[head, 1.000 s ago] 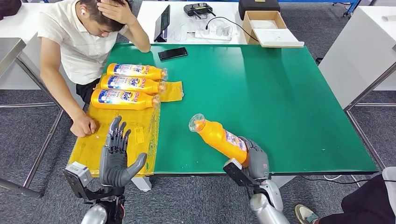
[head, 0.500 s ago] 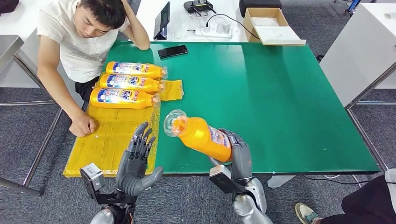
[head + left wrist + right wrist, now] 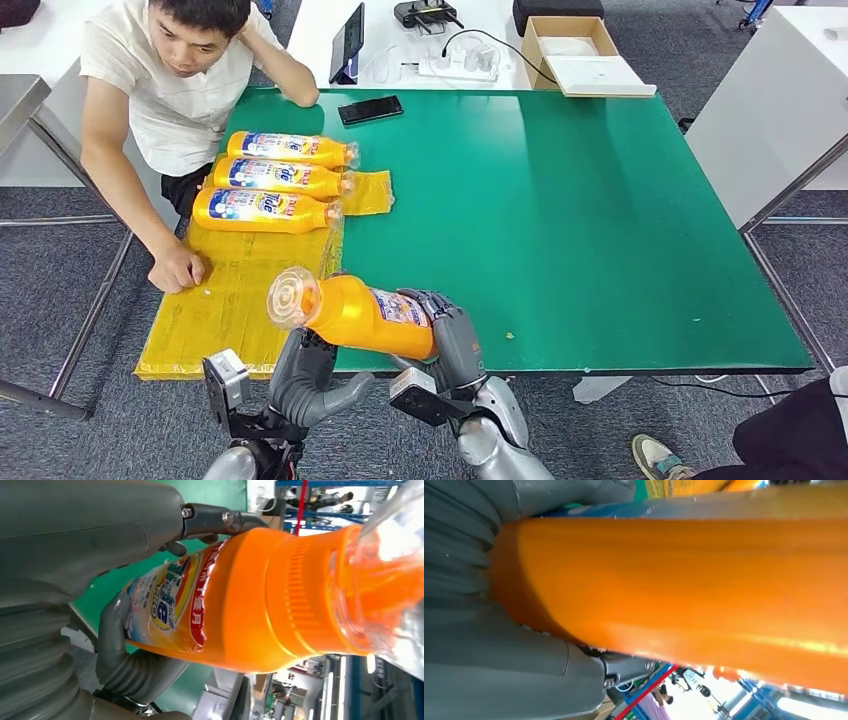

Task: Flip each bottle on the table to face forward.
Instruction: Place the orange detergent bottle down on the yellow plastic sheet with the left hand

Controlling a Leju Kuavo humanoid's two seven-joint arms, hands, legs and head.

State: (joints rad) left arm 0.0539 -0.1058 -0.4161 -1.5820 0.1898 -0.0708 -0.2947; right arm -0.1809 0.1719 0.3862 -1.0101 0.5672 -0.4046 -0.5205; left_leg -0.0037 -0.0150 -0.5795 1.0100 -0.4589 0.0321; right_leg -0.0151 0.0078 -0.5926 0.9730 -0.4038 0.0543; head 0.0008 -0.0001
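Right hand [image 3: 452, 338] grips bottle [image 3: 355, 312] near left hand [image 3: 300, 375].

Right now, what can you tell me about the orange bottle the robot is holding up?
The orange plastic bottle has a clear domed cap over an orange ribbed collar and a white, blue and red printed label. It is lifted off the green table at its near edge, tilted with its cap raised toward the yellow mat. The right robot hand grips its base end; the left robot hand sits under its neck.
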